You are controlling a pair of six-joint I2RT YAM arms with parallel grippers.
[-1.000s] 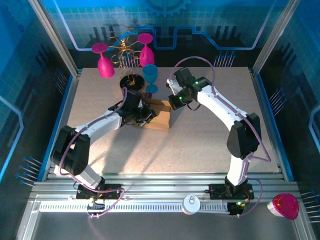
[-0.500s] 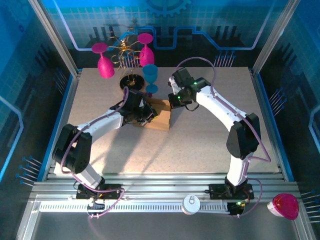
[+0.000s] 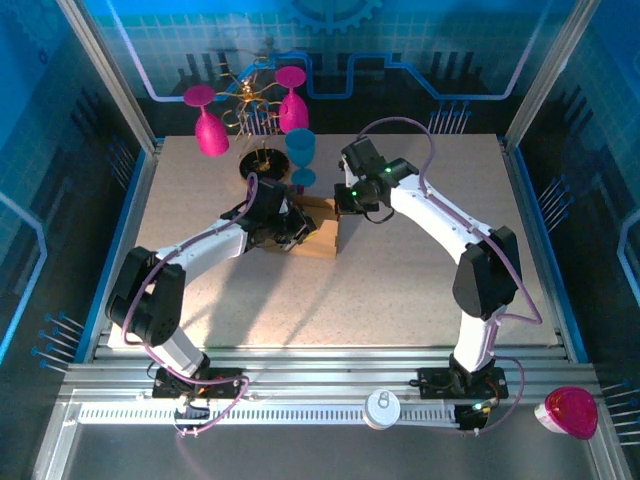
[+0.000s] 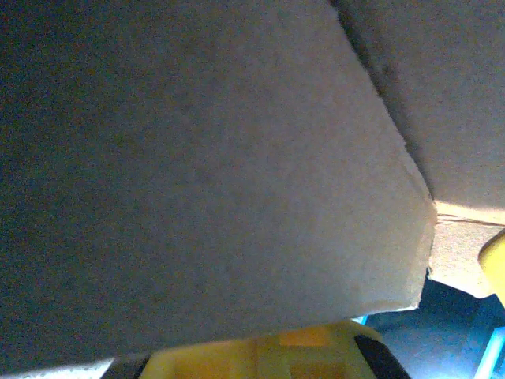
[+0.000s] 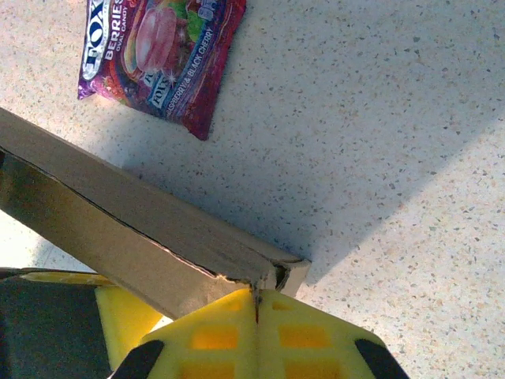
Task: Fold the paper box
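Presently noted:

1. Subject is the paper box (image 3: pixel 320 236): plain brown cardbd, unprinted, part-folded; it sits on the table (image 3: pixel 420 290) approx ctr, a little toward the far side; top edge lit, near face in shade.
2. Right wrist view: box reads as a long low wall running upper left to lower right; two cardbd layers w/ a thin dark gap along the top edge; end corner slightly frayed.
3. Left wrist view: a cardbd panel lies very close over the lens; flap w/ an angled cut corner at right; a second panel behind it w/ a pale crease line.
4. R side: right gripper (image 5: pixel 256 298) has yellow pads pressed together, only a hairline seam btwn them; nothing seen clamped; box end corner sits right at the fingertips, touching or all but, cannot tell which.
5. L side: left gripper (image 3: pixel 291 229) is at the box's left end, against it in overhead view; jaws closed; yellow pads (image 4: pixel 260 355) show under the flap's lower edge; cannot tell whether cardbd is pinched.
6. Grippers stand at opposite ends of the box; L at left end, R at far right corner.
7. Purple snack packet (image 5: pixel 162 51) lies flat on the table beyond the box, apart from it.
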